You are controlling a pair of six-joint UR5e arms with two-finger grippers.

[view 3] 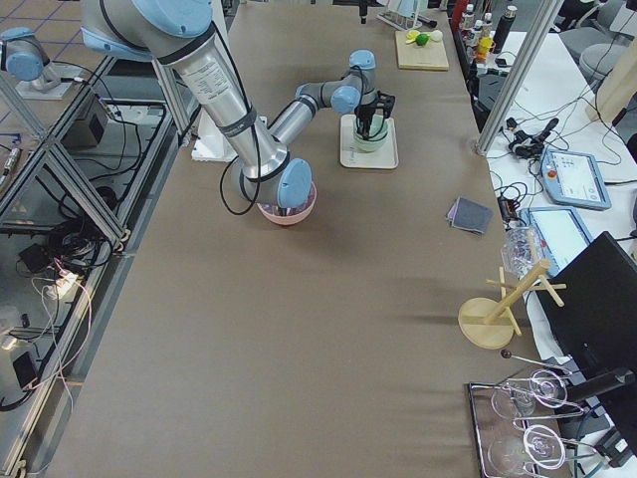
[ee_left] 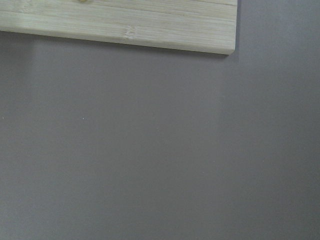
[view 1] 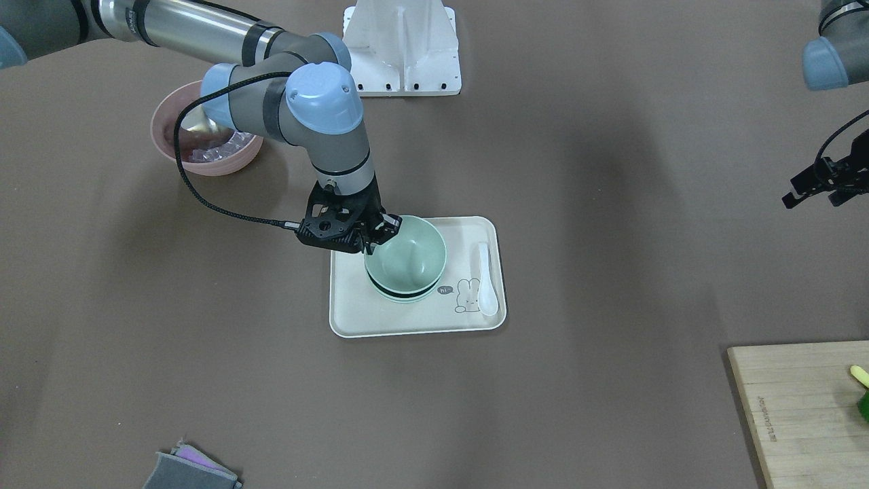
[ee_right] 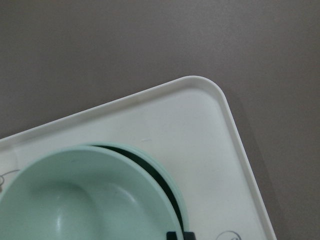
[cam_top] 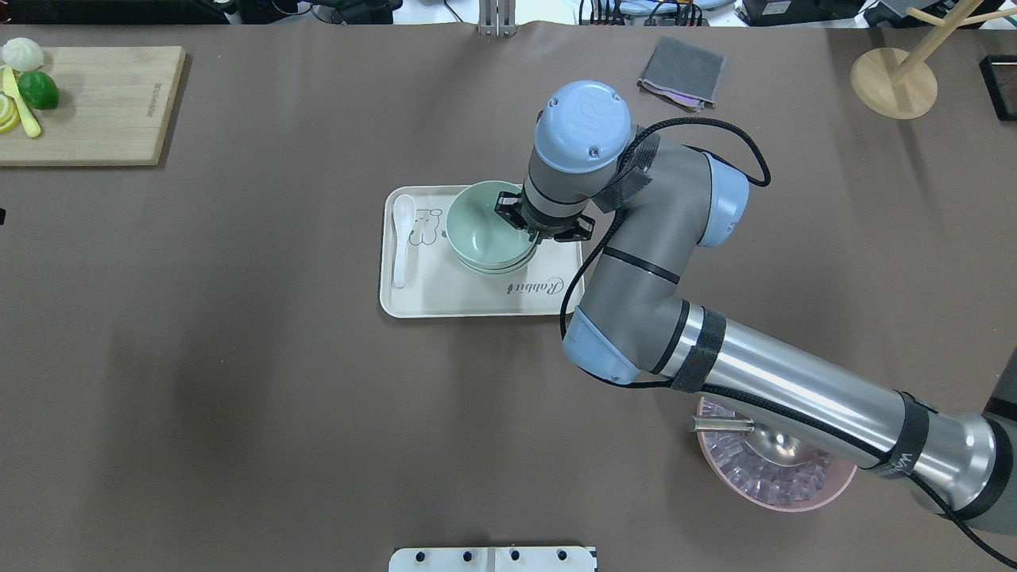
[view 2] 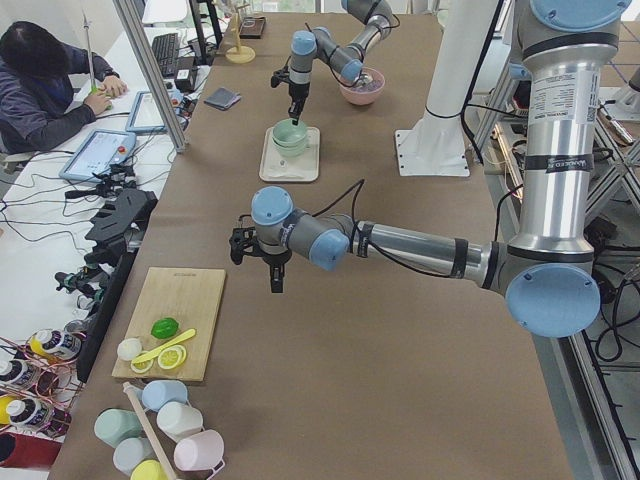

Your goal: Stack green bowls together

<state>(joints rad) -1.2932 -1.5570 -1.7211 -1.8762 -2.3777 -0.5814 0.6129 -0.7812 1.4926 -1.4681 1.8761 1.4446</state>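
Mint-green top bowl (cam_top: 477,228), pinched at its 3 o'clock rim (seen overhead) by the right claw (cam_top: 531,237), sits off-centre on the lower bowl (cam_top: 504,268), so an early release may tip it.

Brown table (cam_top: 238,397) w/ cream tray (cam_top: 445,295) mid, pink bowl (cam_top: 775,502), wood board (cam_top: 103,111), grey cloth (cam_top: 683,71), maybe rack base (cam_top: 894,83) at corner

Two green bowls (view 1: 411,255) (nested), one tray (view 1: 380,316), one spoon (view 1: 487,285)
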